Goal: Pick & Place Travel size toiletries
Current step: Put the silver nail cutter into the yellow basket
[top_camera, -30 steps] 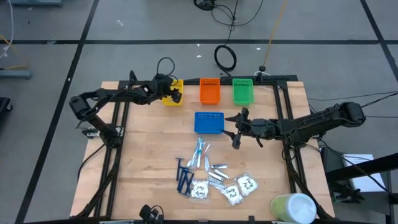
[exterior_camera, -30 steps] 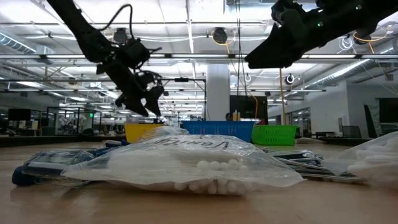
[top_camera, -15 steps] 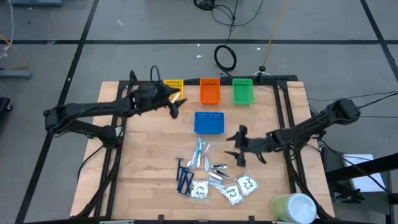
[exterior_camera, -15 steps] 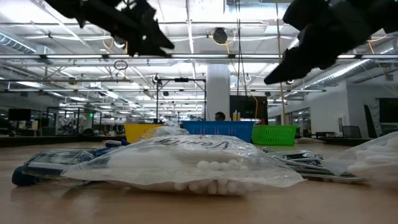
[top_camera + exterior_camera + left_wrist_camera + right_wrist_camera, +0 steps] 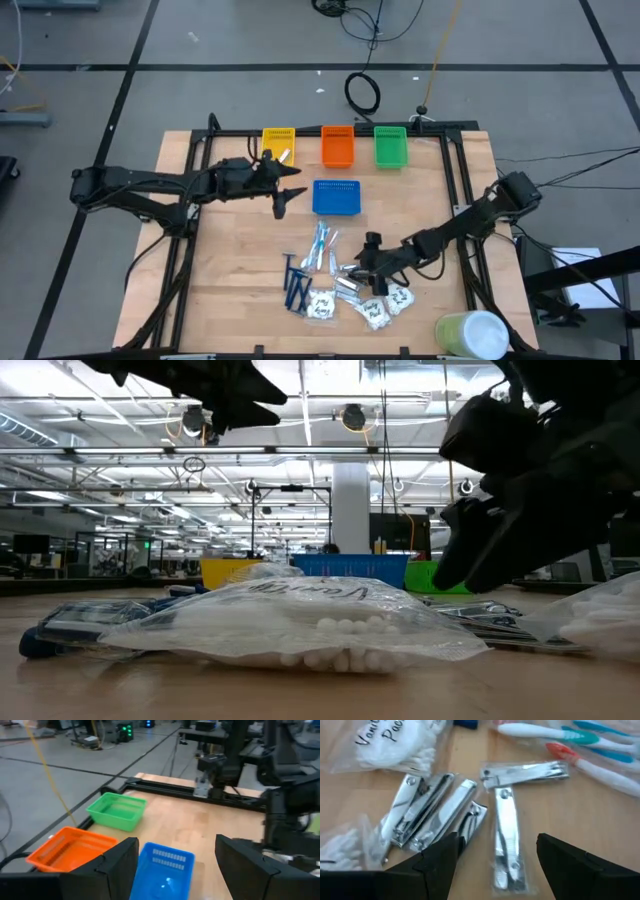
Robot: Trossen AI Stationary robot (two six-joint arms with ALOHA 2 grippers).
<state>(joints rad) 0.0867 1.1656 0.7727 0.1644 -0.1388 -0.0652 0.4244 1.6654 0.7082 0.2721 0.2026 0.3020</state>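
Right gripper [image 5: 371, 278]: fingers apart, empty, low over the silvery nail clippers [image 5: 506, 834], apparently lining up a pick.
Left gripper [image 5: 281, 197]: fingers apart, empty, hovering beside the blue tray [image 5: 336, 197], waiting.
Toiletries: clippers, toothbrushes [image 5: 320, 246], razors [image 5: 295, 284] and swab bags [image 5: 398, 297] heaped mid-desk [image 5: 230, 270], unsorted.
Trays: far edge, likely destinations.

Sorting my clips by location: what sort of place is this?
Probably a big open lab or workshop: a wooden table stands on a tiled floor with loose cables, and the low view shows rows of ceiling lights stretching far back.
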